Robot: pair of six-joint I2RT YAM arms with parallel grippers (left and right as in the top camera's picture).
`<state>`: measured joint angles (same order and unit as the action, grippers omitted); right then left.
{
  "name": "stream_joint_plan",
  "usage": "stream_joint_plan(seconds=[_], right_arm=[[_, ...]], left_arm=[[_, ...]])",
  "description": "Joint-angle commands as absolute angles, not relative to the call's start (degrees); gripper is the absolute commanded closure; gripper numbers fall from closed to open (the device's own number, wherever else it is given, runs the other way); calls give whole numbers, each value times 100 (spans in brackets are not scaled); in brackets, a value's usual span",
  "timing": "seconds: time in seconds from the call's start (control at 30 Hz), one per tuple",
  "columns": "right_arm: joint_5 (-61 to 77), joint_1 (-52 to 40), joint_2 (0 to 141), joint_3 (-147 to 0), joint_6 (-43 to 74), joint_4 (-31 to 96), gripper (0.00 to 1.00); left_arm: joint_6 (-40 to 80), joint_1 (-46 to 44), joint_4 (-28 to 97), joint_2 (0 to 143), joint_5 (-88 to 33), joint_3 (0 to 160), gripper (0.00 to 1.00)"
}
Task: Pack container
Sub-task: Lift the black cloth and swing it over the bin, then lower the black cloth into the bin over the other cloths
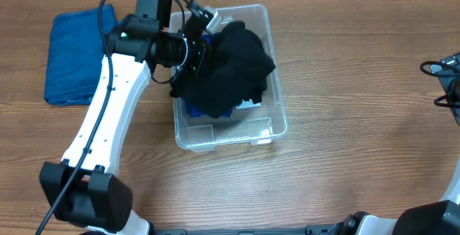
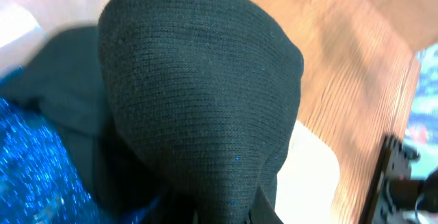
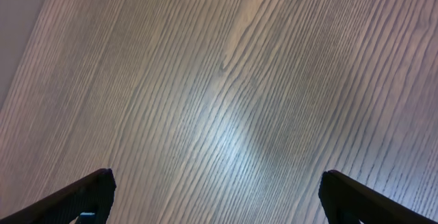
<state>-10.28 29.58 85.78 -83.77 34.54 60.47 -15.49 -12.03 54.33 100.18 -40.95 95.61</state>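
L gripper (image 1: 195, 47) was clamped on black cloth (image 1: 233, 66), which was bunched over container (image 1: 277, 116) mid-table, w/ blue cloth (image 1: 192, 110) inside beneath. R gripper (image 3: 219, 200) hung w/ fingers wide apart over table (image 3: 226, 80). Blue towel (image 1: 72, 59) lay left of container.

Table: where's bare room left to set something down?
Bare table runs wide between the container and the cables at the right edge. Crowded: the container, heaped with black cloth, and the strip beside the blue towel, where the left arm lies across.
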Motion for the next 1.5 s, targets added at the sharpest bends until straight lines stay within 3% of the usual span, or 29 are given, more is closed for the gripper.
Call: stream_joint_plan(seconds=[0.0,0.6,1.13,1.47], right_arm=[[-1020,2976,8580,-8348,3498,6012,0],[-1020,2976,8580,-8348,3500,6012,0],[-1020,2976,8580,-8348,3500,6012,0],[-1020,2976,8580,-8348,3498,6012,0]], left_arm=[[-2392,-1313,5782,10116,-4189,9725,96],[-2657,-1750,7072,10158,-3758,9725,94],[-2727,-1767,7004,10925,-3583,9723,93],[-3430,-1872,7002,10995,-3857,9723,91]])
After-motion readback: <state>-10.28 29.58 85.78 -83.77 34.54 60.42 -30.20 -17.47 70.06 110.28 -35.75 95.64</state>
